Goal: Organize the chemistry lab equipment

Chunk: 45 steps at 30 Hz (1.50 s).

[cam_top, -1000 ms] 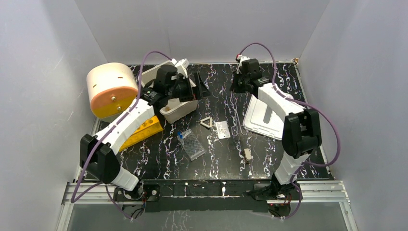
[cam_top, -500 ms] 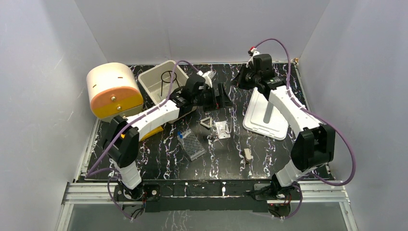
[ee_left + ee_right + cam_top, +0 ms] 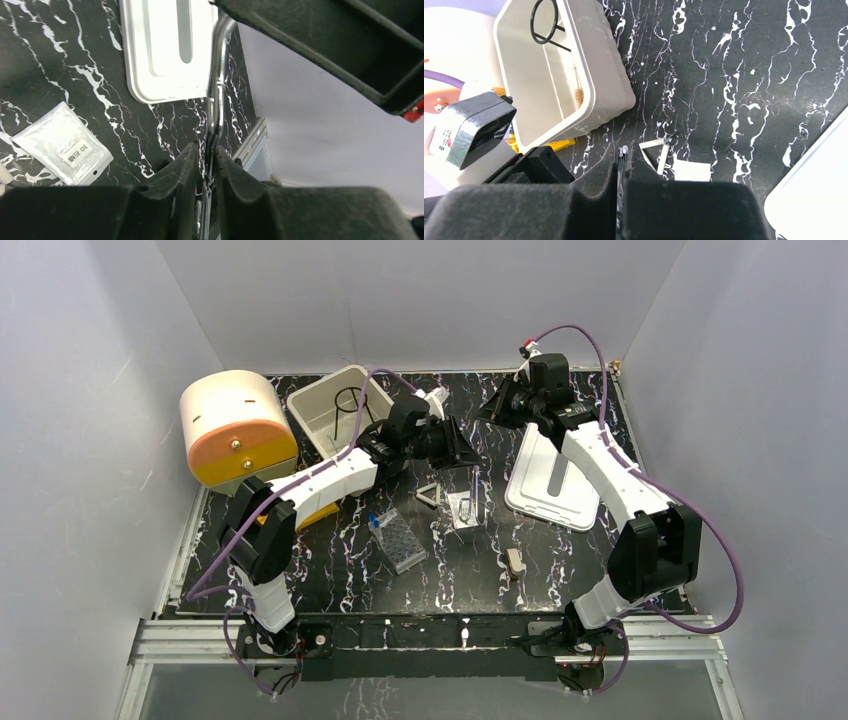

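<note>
Left gripper point(image 3: 466, 454) swings off the beige tub point(image 3: 322, 408) to mid-table and its jaws pinch the glass rod point(image 3: 216, 95), which hangs above the table beside the white lid point(image 3: 165, 55). Right gripper point(image 3: 623, 156) hovers clenched, with one end of the rod held. Rod looks ready to stow.

Closed in on three sides by smooth pale grey panels: a plain back wall point(image 3: 420, 300), a slanting left wall point(image 3: 70, 460) and a matching right wall point(image 3: 770, 460). Floored by a black marble-patterned tabletop with white veins point(image 3: 560, 560), reaching to all three walls. Edged at the near side by a silver aluminium rail frame point(image 3: 680, 638), with a dull greyish sheet point(image 3: 430, 700) just beyond it. Lit softly and evenly, shadows faint.
</note>
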{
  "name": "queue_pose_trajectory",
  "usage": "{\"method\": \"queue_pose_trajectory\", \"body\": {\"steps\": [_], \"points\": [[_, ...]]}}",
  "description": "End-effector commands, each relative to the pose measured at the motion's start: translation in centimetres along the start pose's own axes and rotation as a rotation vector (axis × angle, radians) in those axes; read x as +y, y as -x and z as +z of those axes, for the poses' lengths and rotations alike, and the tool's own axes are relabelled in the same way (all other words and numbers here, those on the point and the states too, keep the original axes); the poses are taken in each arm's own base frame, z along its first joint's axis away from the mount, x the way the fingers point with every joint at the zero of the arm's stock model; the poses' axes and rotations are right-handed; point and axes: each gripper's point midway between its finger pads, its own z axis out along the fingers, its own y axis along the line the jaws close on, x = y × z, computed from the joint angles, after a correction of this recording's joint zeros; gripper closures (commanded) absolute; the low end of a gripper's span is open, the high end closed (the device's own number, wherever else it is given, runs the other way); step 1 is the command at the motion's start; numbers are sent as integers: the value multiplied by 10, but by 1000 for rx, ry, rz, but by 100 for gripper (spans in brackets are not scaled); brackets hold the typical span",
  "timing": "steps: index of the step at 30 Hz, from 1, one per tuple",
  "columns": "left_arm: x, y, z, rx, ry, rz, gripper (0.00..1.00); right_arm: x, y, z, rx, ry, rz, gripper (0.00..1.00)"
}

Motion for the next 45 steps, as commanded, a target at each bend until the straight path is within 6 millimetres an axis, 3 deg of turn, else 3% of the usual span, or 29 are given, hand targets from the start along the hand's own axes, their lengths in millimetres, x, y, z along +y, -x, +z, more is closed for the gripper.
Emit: {"method": "queue_pose_trajectory", "body": {"steps": [1,3,6,7,11,15,22,26,30,33,37,45], "points": [[-24,3,-6,15,-80,18,88,22,17,-10,-56,76,10,100],[-27,3,-6,21,-92,22,100,21,17,-9,-55,78,13,100],[-30,6,-11,8,-85,46,100,22,17,-9,-53,82,9,100],[-29,7,-14,2,-67,51,100,22,17,-8,-51,81,6,94],[-19,22,-29,-56,43,87,100,24,22,-16,-78,77,-20,37],[-2,44,-56,-116,170,96,100,41,38,-36,-165,138,-57,20],[41,108,-147,-330,449,38,100,55,48,-55,-219,183,-95,18],[65,142,-211,-490,598,15,100,51,41,-54,-207,179,-84,20],[92,163,-251,-571,762,-3,100,46,30,-50,-177,179,-61,21],[114,173,-262,-585,851,-30,100,41,22,-48,-154,173,-47,22],[146,178,-262,-543,962,-68,100,35,14,-47,-135,159,-37,23],[189,174,-239,-440,1008,-158,100,28,1,-49,-117,146,-28,23]]}}
